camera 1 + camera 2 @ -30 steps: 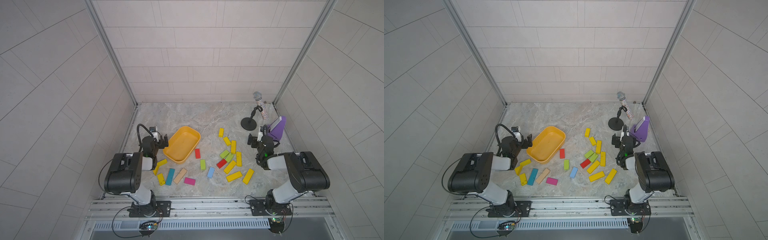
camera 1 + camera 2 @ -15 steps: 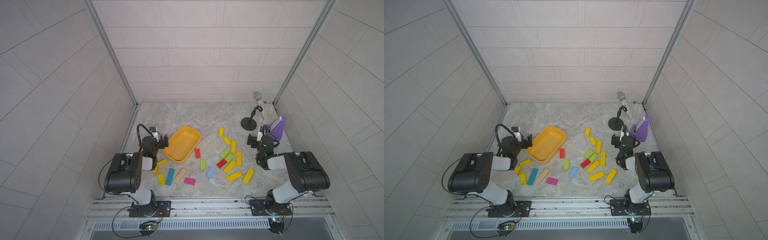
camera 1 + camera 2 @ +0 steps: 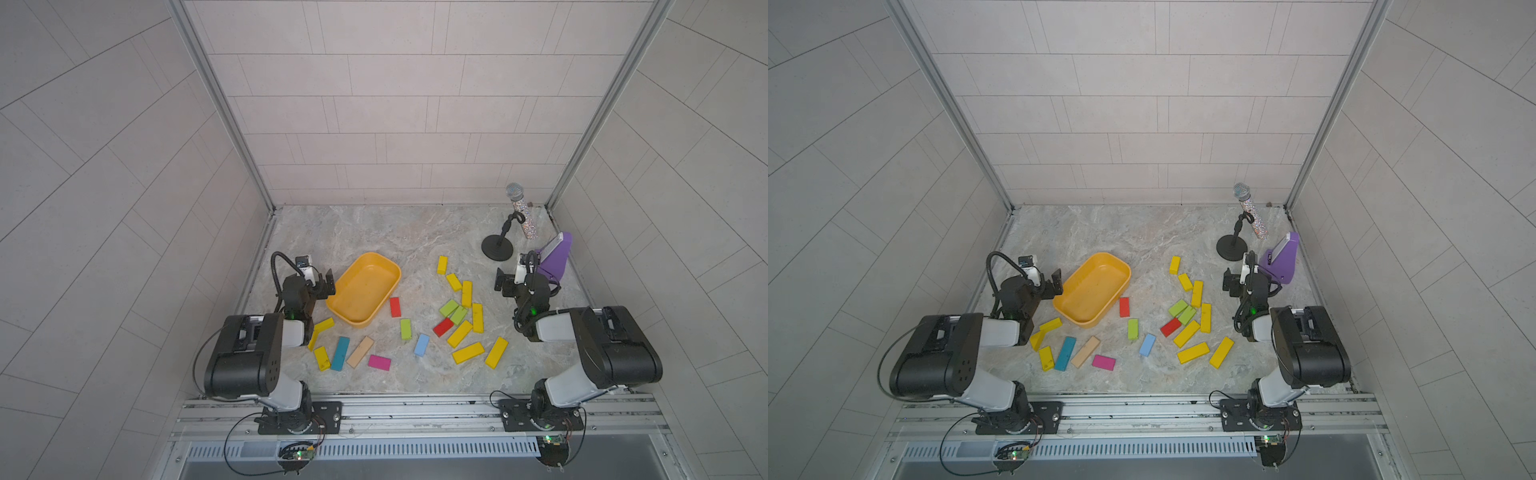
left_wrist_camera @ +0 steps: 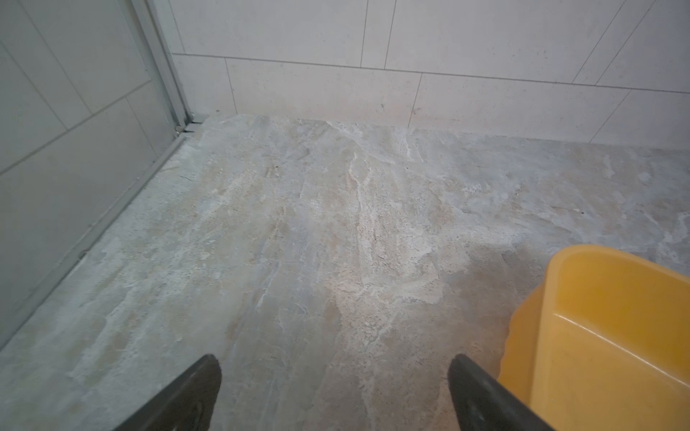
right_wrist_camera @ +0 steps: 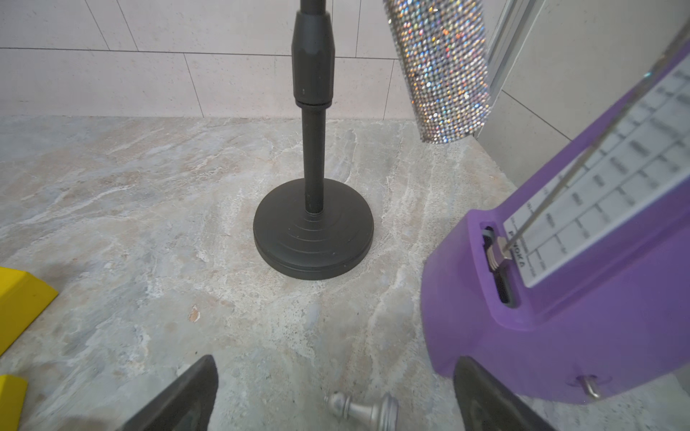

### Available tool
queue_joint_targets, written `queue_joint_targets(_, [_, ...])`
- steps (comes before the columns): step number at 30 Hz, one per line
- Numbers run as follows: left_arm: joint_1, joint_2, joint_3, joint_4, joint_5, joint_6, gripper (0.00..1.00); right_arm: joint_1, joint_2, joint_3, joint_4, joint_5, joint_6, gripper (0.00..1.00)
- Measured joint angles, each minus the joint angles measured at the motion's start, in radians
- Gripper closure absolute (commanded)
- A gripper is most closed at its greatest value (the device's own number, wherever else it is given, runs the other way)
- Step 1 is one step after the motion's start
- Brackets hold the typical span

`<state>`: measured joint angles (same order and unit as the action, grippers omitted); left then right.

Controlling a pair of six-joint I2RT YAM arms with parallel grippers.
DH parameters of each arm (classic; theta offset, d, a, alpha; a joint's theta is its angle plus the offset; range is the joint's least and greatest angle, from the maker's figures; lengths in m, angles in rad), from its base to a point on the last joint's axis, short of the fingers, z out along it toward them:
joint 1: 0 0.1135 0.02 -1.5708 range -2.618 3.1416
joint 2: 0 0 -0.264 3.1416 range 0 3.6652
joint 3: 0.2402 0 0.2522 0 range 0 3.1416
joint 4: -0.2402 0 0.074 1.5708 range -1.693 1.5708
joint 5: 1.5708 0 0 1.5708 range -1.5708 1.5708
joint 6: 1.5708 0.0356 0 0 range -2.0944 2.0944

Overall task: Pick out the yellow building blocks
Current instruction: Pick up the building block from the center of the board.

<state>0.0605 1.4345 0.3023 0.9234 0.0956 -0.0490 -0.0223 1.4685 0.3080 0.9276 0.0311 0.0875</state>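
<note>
Several yellow building blocks (image 3: 459,333) lie flat in a loose cluster on the stone floor right of centre, seen in both top views (image 3: 1192,352). Three more (image 3: 322,358) lie near the left arm's base, one partly under the arm. My left gripper (image 3: 321,286) hovers open beside the empty orange-yellow tub (image 3: 361,291), over bare floor (image 4: 334,364). My right gripper (image 3: 509,282) stands open between the block cluster and the purple metronome, holding nothing (image 5: 336,367). Corners of two yellow blocks (image 5: 18,306) show at the right wrist view's edge.
A glittery microphone on a black stand (image 3: 497,249) and a purple metronome (image 3: 555,257) stand at the back right. A silver chess pawn (image 5: 360,408) lies on the floor between the right fingers. Red (image 3: 395,306), green (image 3: 406,329), blue (image 3: 422,345), teal (image 3: 340,353), tan and magenta blocks are scattered about.
</note>
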Motion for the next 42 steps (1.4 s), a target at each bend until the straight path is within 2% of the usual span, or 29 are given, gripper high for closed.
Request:
queue_joint_targets(4, [0.001,-0.235,0.014,-0.129,-0.067,-0.029,0.0,0.002,-0.266,-0.023,-0.141,0.058,0.058,0.01])
queue_joint_targets(6, [0.001,-0.295,0.064,-0.232,-0.103,-0.057,0.0,0.002,-0.378,0.01,-0.247,0.094,0.114,0.01])
queue_joint_targets(9, [0.001,-0.307,0.181,-0.415,-0.137,-0.113,0.0,-0.009,-0.5,0.072,-0.418,0.113,0.211,0.01])
queue_joint_targets(14, [0.001,-0.289,0.286,-0.612,-0.117,-0.18,0.0,-0.019,-0.533,0.162,-0.683,0.051,0.322,0.0])
queue_joint_targets(17, [0.003,-0.286,0.298,-0.696,-0.066,-0.211,0.0,-0.013,-0.521,0.214,-0.834,-0.005,0.36,0.05])
queue_joint_targets(22, [0.003,-0.248,0.378,-0.856,0.036,-0.228,0.0,0.056,-0.463,0.361,-1.067,-0.082,0.354,0.12])
queue_joint_targets(27, [0.003,-0.186,0.488,-1.001,0.087,-0.213,0.0,0.187,-0.332,0.543,-1.275,-0.106,0.271,0.15])
queue_joint_targets(32, [0.003,-0.148,0.509,-1.088,0.108,-0.193,0.0,0.329,-0.124,0.724,-1.451,-0.087,0.162,0.35])
queue_joint_targets(35, [0.003,-0.137,0.509,-1.122,0.113,-0.189,0.0,0.357,0.011,0.835,-1.538,-0.091,0.122,0.5])
queue_joint_targets(42, [0.003,-0.137,0.509,-1.142,0.114,-0.182,0.0,0.36,0.294,1.051,-1.674,-0.109,0.077,0.45])
